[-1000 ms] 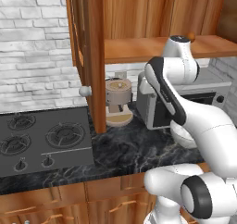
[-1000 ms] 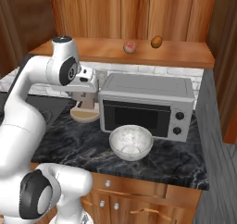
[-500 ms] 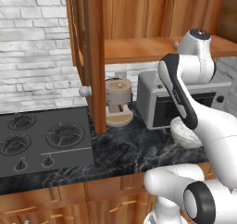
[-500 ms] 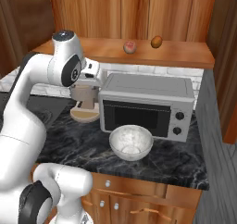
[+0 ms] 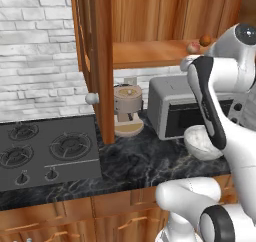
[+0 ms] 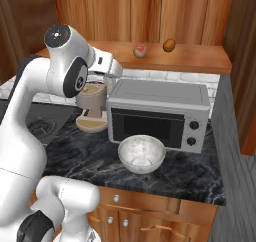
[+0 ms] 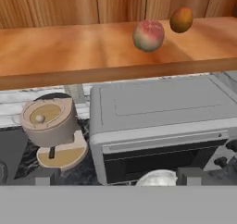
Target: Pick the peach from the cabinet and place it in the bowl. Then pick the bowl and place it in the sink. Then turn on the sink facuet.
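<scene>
The peach [image 7: 148,35], a small round pinkish-tan fruit, rests on the plank shelf of the wooden cabinet [image 6: 200,61], also visible as peach [image 6: 140,50] and peach [image 5: 193,47]. My gripper [image 7: 118,177] is open, its tips wide apart with nothing between them. It hangs left of the microwave, below and in front of the shelf edge, as gripper [image 6: 116,68] shows. The whitish bowl [image 6: 141,153] sits on the dark marble counter in front of the microwave, also seen as bowl [image 5: 202,142]. The sink and the sink facuet are out of view.
An orange oval fruit [image 7: 181,18] lies just right of the peach. A grey microwave [image 6: 160,113] stands under the shelf, a tan coffee machine [image 6: 92,106] to its left. The cabinet door [image 5: 95,61] hangs open beside a black stove [image 5: 45,151].
The arm has swung right and risen, carrying the hand from beside the coffee machine up toward the shelf edge. The fruits and the bowl have not moved.
</scene>
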